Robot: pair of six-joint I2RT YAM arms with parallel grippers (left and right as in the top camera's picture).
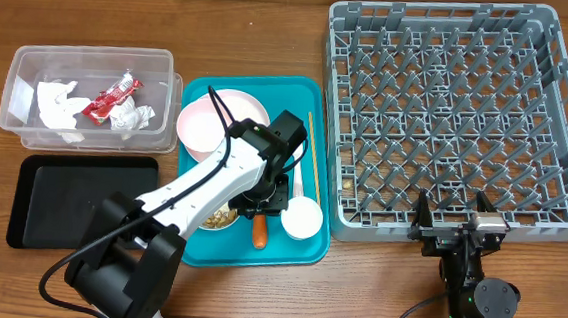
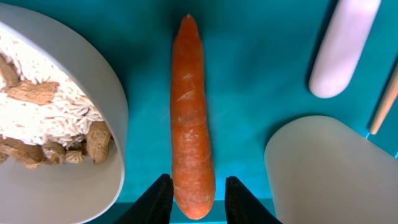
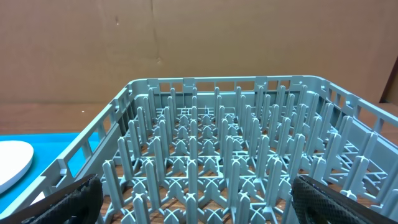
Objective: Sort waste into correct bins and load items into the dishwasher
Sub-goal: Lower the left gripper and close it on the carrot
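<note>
An orange carrot (image 2: 191,124) (image 1: 260,232) lies on the teal tray (image 2: 261,62) between a white bowl of rice and food bits (image 2: 115,112) (image 1: 220,218) and an empty white bowl (image 2: 329,168) (image 1: 302,218). My left gripper (image 2: 198,186) (image 1: 264,200) is above the carrot's blunt end, open; neither finger touches it. My right gripper (image 3: 196,186) (image 1: 455,213) hangs wide open and empty at the near edge of the grey dish rack (image 3: 217,143) (image 1: 448,110).
A pink plate (image 1: 222,120), a tan chopstick (image 1: 313,151) and a white utensil handle (image 2: 345,43) also lie on the teal tray. The clear tub (image 1: 22,101) holds napkins (image 1: 57,103) and a red wrapper (image 1: 111,95). A black tray (image 1: 81,200) lies in front of it.
</note>
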